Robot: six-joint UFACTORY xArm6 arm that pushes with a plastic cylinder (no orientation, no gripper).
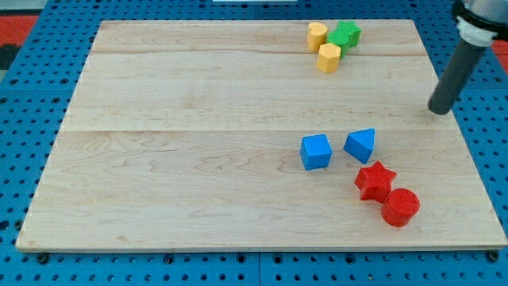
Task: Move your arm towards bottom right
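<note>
- Already over the desk [198, 159] near its right edge, about mid-height.
- Nearing no block: tip [438, 110] well apart from blue triangle [361, 144], red cylinder [400, 207].
- Remaining: travel down toward bottom-right corner.
- No fingers fitted, so nothing spread or pinching.

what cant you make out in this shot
- Camera view: the arm above my tip is cut off by the view's top right corner, so only the rod shows.
- The green block is partly hidden by the two yellow blocks touching it; its shape is unclear.
- Whether the red star and red cylinder touch cannot be told.
</note>
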